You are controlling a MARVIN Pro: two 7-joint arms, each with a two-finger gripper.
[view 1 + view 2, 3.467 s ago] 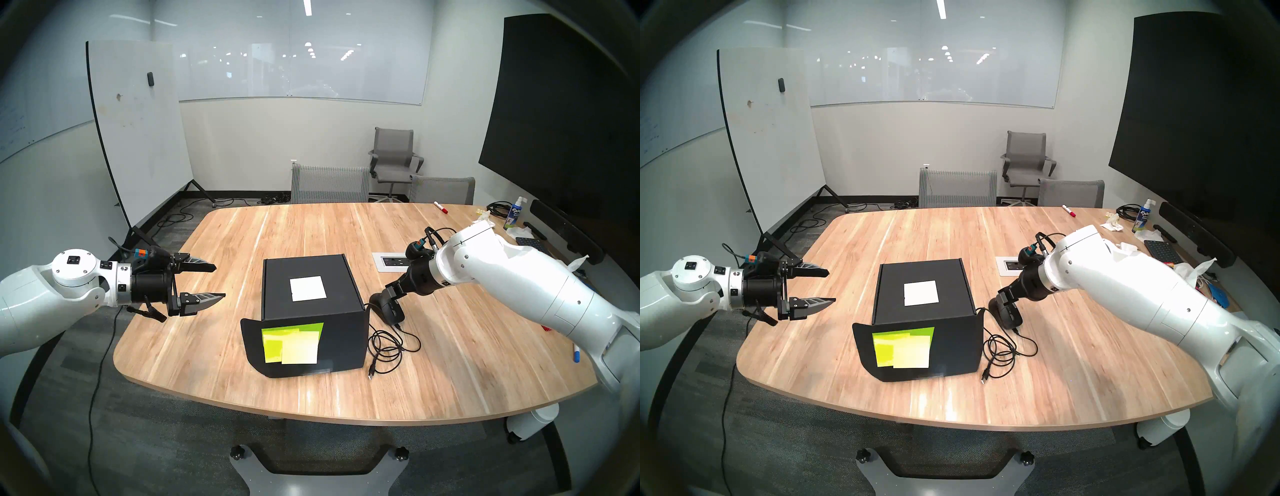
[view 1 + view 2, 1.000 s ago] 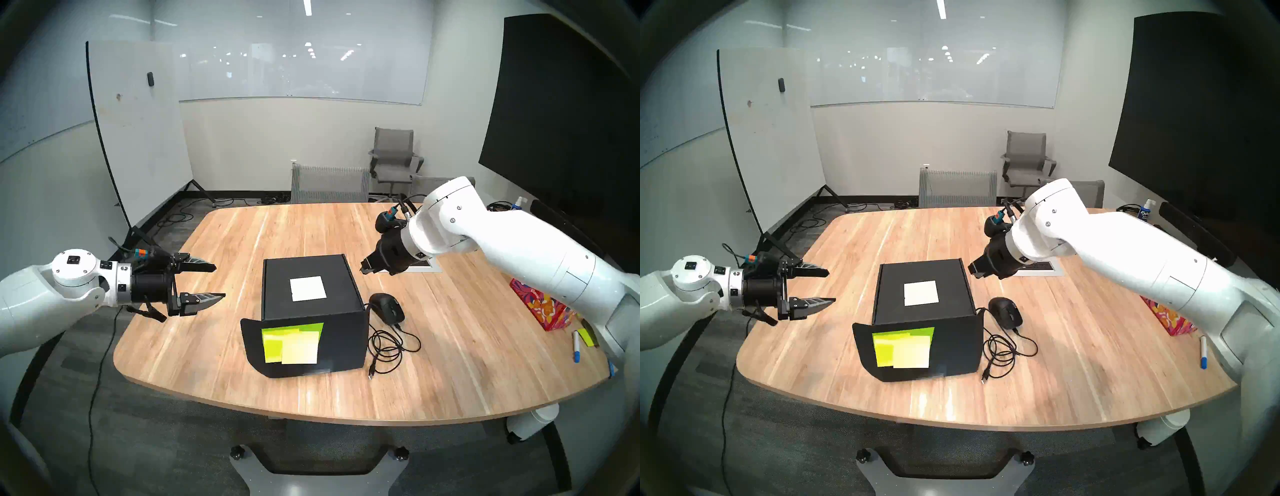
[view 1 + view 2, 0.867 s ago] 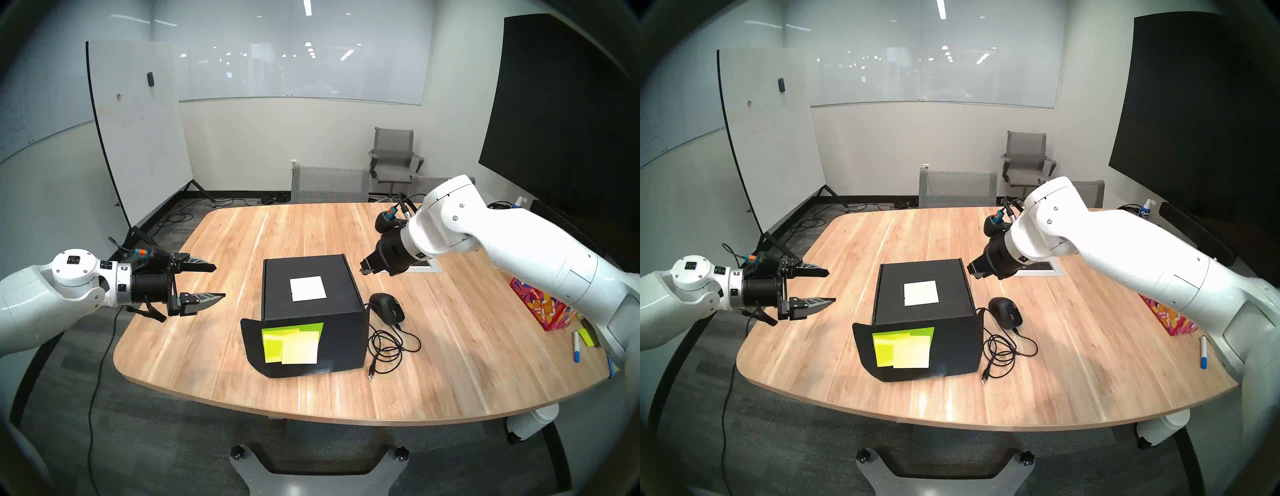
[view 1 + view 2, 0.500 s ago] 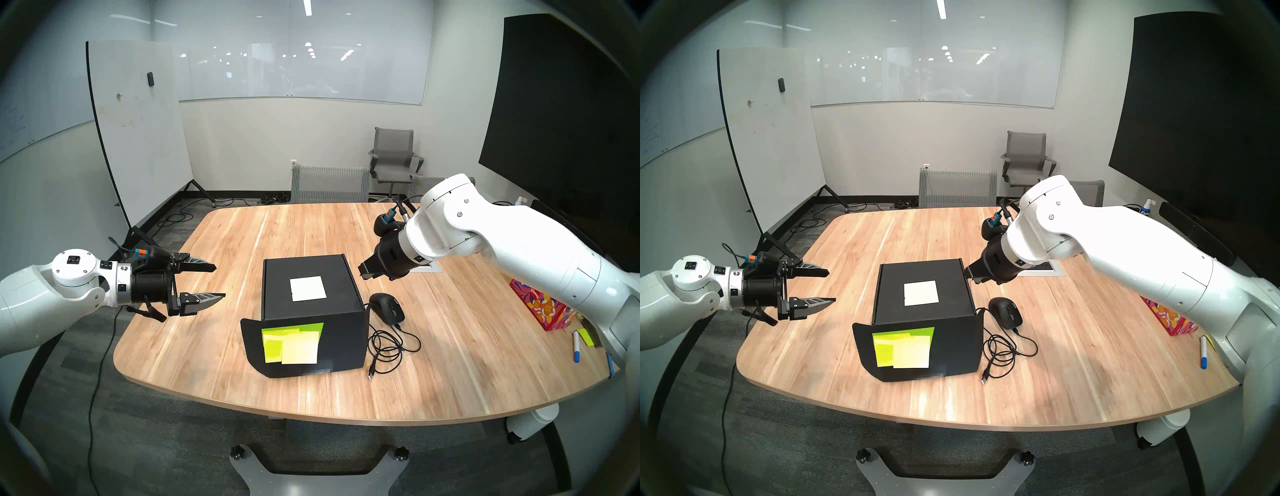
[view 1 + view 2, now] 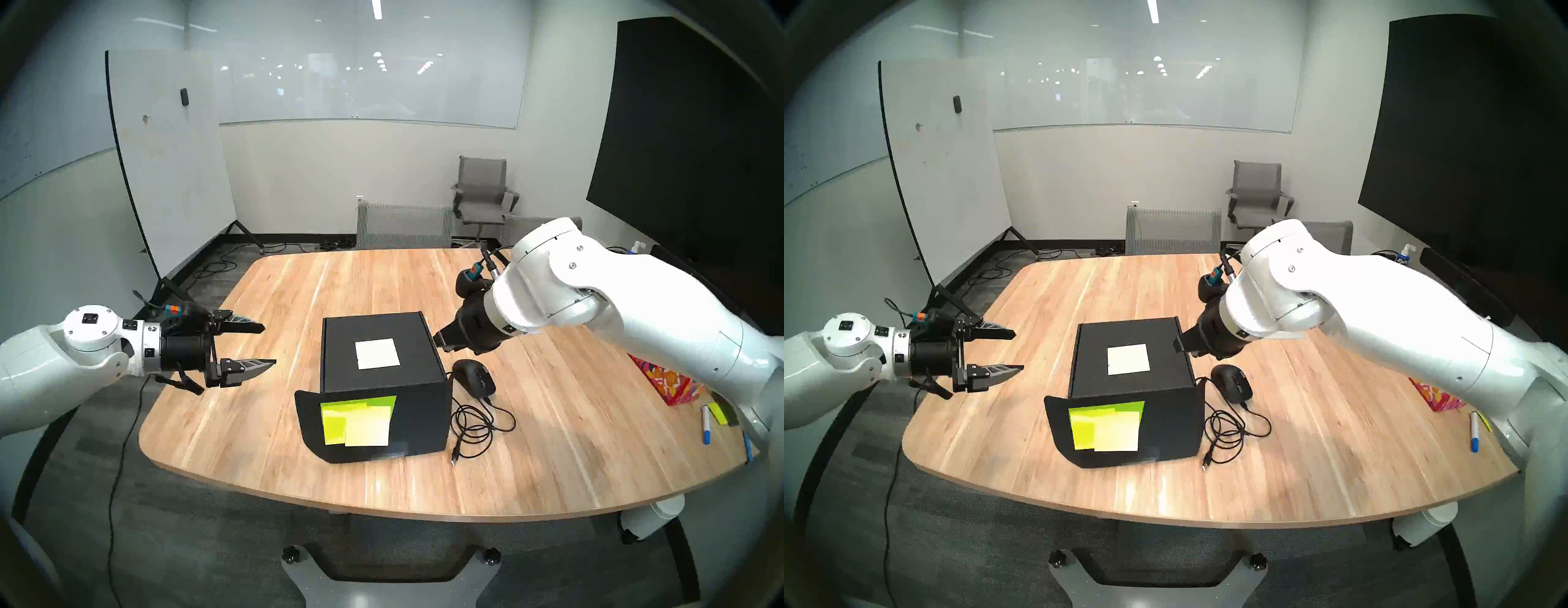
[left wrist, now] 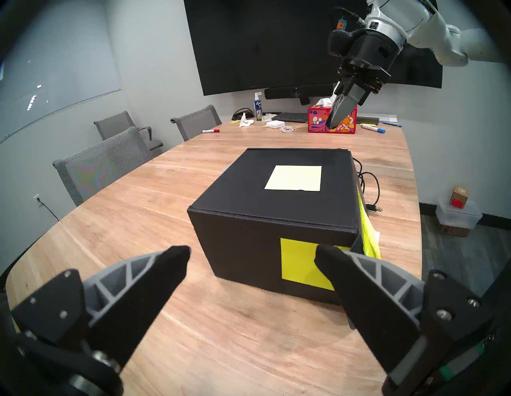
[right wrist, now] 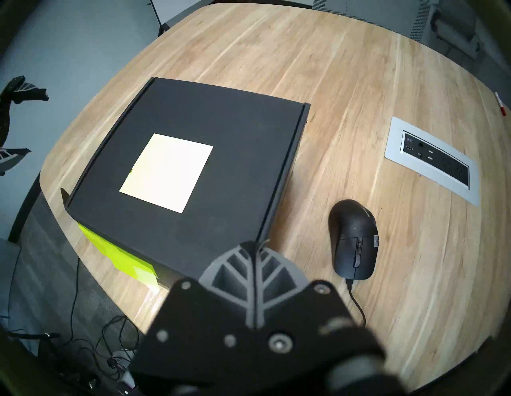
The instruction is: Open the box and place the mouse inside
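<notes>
Wooden conference table [image 5: 297, 297] carries everything. Left of the matte black cardboard box [image 5: 382, 365], the left gripper [image 5: 263, 346] waits, fingers apart. Right of it, the right gripper [image 5: 439, 339], fingers pressed together, should hook the flap's edge gently; the black wired mouse [image 5: 474, 377] lies beside the box's right wall.

The left gripper [image 6: 251, 251] stands with its two fingers spread wide, empty, above the near part of the wooden table [image 6: 116, 221]. Beyond it sits the black box [image 6: 265, 221], lid down, a pale sticky note [image 6: 294, 177] on top and a yellow-green note [image 6: 297, 262] on its near side. The right gripper [image 6: 333, 124] hangs above the box's far right, fingers pressed together, before a red floral tissue box [image 6: 318, 121].
</notes>
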